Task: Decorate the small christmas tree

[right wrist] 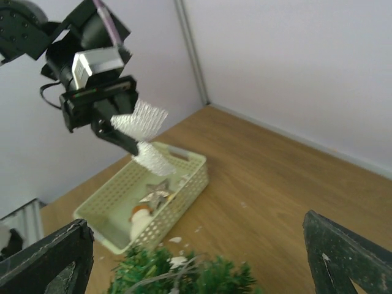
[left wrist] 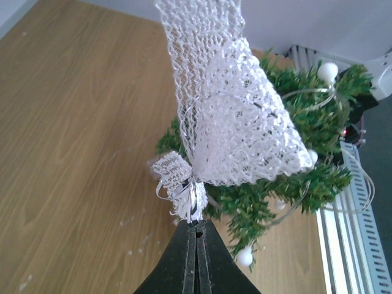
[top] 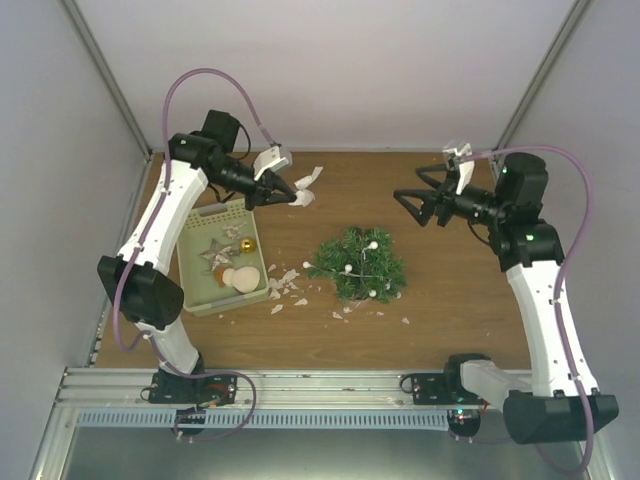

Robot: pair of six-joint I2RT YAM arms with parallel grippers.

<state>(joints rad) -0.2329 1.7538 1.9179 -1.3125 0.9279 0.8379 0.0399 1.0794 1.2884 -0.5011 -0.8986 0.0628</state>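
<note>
In the top view, the small christmas tree [top: 358, 265], bushy and dark green, stood about the middle of the wooden worktop [top: 450, 320] and carried some white beads [top: 372, 244] and a thin silvery string. The left gripper [top: 292, 198] hung toward the far edge, closed on a white mesh ribbon bow [top: 306, 192]. The right gripper [top: 415, 208] was spread wide and empty, nearer the far right corner. The pale green plastic tray [top: 230, 305] by the left edge held a silver star [top: 213, 250], a gold ball [top: 246, 245] and one pale ornament. In the left wrist view, the fingers [left wrist: 187, 257] pinched the knot of the bow, with the tree beyond it; whether they touched I could not tell. In the right wrist view, both fingers [right wrist: 43, 263] stood far apart with nothing between them. I judged the task partly done: the bow was not yet on the tree, and the tray ornaments remained to be hung.
</note>
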